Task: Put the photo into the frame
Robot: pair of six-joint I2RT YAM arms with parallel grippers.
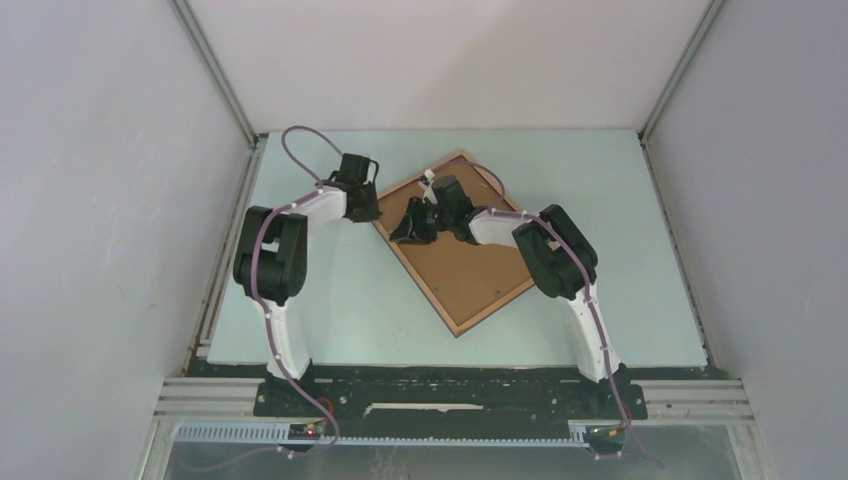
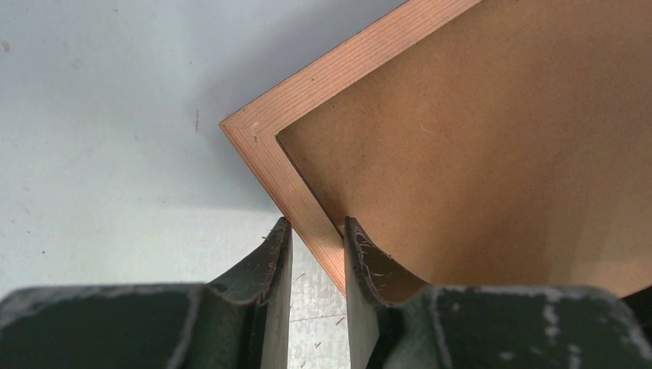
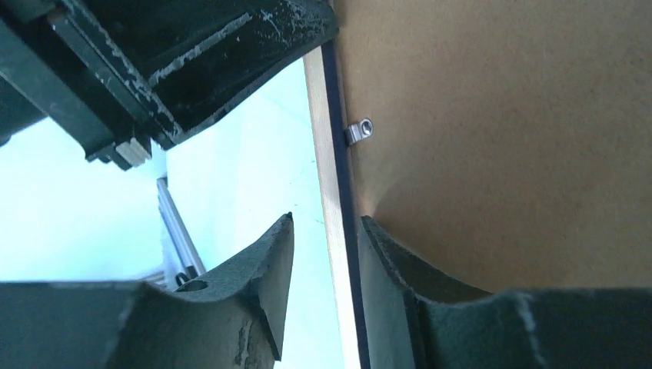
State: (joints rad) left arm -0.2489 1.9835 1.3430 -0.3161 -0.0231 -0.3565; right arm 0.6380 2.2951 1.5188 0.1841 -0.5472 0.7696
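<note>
The frame (image 1: 418, 283) lies turned diagonally on the table, light wood rim up, with a brown backing board (image 1: 470, 275) filling it. The photo is hidden. My left gripper (image 1: 368, 212) is at the frame's left corner. In the left wrist view the wood rim (image 2: 265, 146) runs slantwise between its fingers, and the gripper (image 2: 315, 231) is shut on it. My right gripper (image 1: 412, 228) straddles the lower-left edge. There the frame's edge (image 3: 329, 177) rests against one finger (image 3: 384, 261), a gap separates it from the other, and the gripper (image 3: 327, 231) is open.
A small metal clip (image 3: 359, 131) sits on the backing board (image 3: 500, 154) beside the rim. The dark body of the left arm (image 3: 192, 54) hangs close above the right gripper. Grey walls enclose the pale green table (image 1: 330, 300) on three sides.
</note>
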